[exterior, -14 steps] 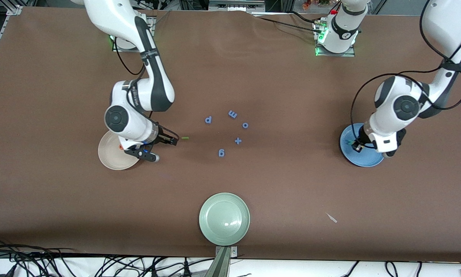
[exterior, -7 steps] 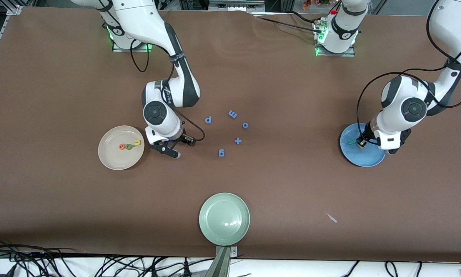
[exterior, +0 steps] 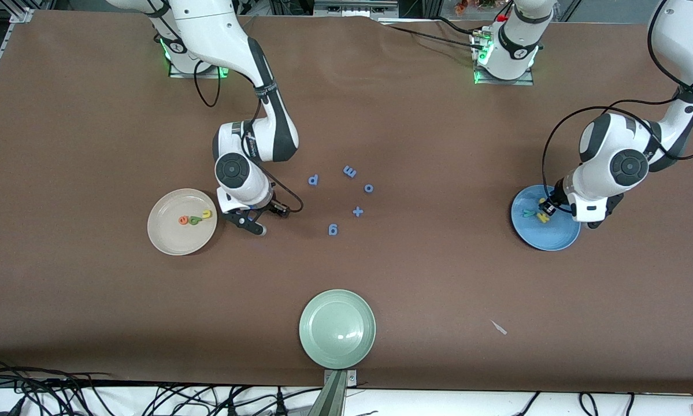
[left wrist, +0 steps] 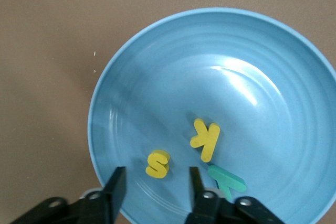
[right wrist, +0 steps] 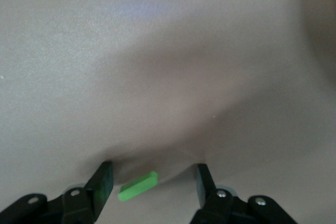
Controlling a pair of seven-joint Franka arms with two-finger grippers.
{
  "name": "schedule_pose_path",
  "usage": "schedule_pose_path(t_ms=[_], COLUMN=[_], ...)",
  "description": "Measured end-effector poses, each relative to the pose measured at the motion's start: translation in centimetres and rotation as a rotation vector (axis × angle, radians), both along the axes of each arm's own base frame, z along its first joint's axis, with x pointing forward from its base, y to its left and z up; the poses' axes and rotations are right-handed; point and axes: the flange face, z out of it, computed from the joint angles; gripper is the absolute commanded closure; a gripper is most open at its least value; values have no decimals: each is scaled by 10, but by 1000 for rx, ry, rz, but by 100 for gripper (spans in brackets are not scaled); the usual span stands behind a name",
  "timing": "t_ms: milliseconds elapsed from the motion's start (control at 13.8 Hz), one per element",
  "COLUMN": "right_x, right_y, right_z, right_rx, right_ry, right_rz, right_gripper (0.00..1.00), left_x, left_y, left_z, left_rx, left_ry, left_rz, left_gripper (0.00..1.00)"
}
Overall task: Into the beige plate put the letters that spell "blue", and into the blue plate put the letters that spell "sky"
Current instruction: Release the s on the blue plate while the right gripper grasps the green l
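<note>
The beige plate (exterior: 167,238) holds an orange e (exterior: 182,219), a light green b (exterior: 194,219) and a yellow u (exterior: 206,214). Beside it, toward the table's middle, my right gripper (exterior: 271,221) stands open low over the table. The darker green l (right wrist: 138,185) lies between the jaws of that right gripper (right wrist: 154,178), touching neither. The blue plate (exterior: 557,238) sits at the left arm's end. In this plate (left wrist: 113,93) lie a yellow s (left wrist: 158,163), a yellow k (left wrist: 206,138) and a teal y (left wrist: 227,180). My left gripper (left wrist: 156,181) hovers open over them, empty.
Blue letters p (exterior: 313,179), m (exterior: 349,171), o (exterior: 369,188), g (exterior: 333,230) and a blue plus sign (exterior: 357,211) lie in the table's middle. A pale green plate (exterior: 337,328) sits near the front edge. A small pale scrap (exterior: 499,327) lies nearby.
My right gripper came down from beside the beige plate to the green l. My left gripper opened over the blue plate and drew away a little, uncovering the letters.
</note>
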Motion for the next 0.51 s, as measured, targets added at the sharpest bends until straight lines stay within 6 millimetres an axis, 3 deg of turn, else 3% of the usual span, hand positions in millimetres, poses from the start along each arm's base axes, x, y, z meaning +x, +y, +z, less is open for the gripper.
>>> schedule_pose_path(t_ms=[217, 362, 506], right_x=[-3, -5, -5], right_y=[6, 10, 11], right_z=[0, 0, 1], right_rx=[0, 0, 3], right_ry=[-1, -3, -7], right_rz=[-17, -17, -17], right_gripper=[32, 45, 63], left_x=[11, 32, 50], left_y=[-7, -29, -40], left_z=[12, 44, 91], left_rx=[-10, -10, 31], left_ry=[-31, -91, -124], left_rz=[-3, -40, -73], left_gripper=[18, 15, 12])
